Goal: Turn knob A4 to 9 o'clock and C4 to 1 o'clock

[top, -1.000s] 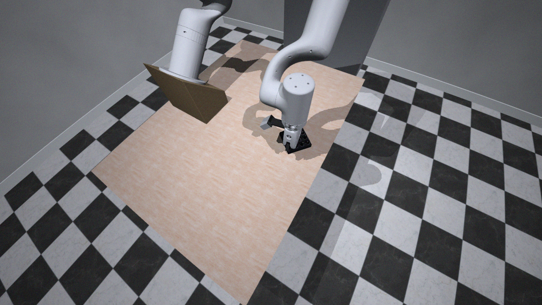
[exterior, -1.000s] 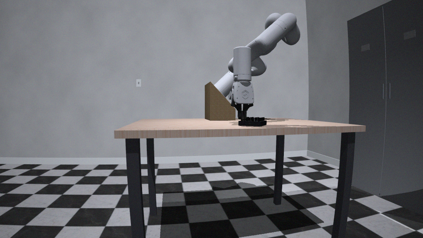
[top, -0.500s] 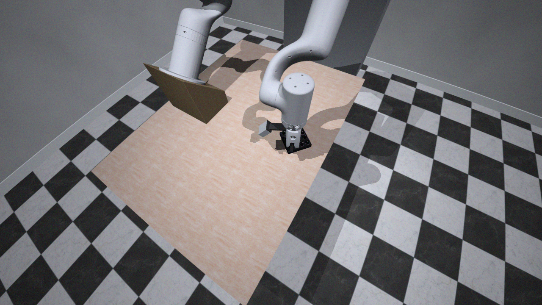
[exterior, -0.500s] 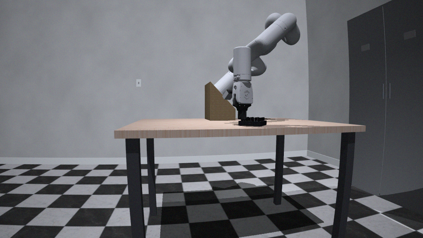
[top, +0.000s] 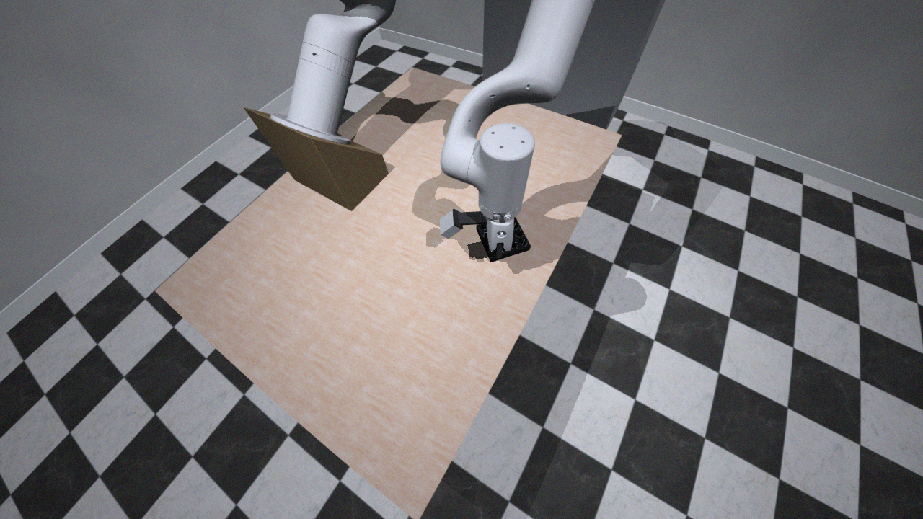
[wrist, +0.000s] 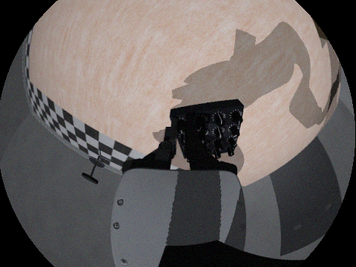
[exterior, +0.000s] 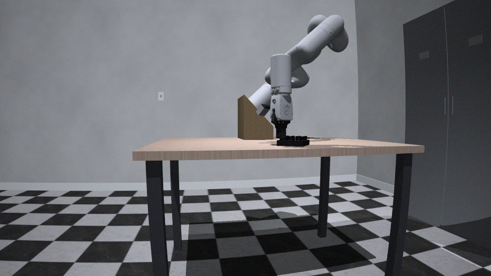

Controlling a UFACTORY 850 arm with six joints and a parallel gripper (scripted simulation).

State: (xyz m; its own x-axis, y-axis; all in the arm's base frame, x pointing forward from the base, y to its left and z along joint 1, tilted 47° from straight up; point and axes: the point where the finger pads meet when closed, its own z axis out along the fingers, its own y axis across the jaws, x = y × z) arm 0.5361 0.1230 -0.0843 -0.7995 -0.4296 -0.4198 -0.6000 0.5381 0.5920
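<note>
One knob box [top: 520,246] stands level on the wooden surface [top: 322,309]. It is black and small, and it lies close to the surface's edge on the right of the top view, well apart from the brown wedge mount [top: 322,161] that carries my arm [top: 503,161].

I come straight down on the box from above, with my last white link upright over it. My jaws are clamped narrowly on one of its knobs, at the end of the box that lies to the left in the exterior view [exterior: 293,141]. The jaws and my own body hide that knob, so I cannot tell which row or number it is, nor where its white line points.

In the wrist view the box [wrist: 218,129] shows as a dark block just beyond my grey housing, its other knobs [wrist: 224,130] standing up as small dark studs. Their lines and printed names are too small to read.

A grey camera block [top: 450,223] sticks out sideways from my wrist, above the surface and beside the box. My shadow falls across the wood around the box.
</note>
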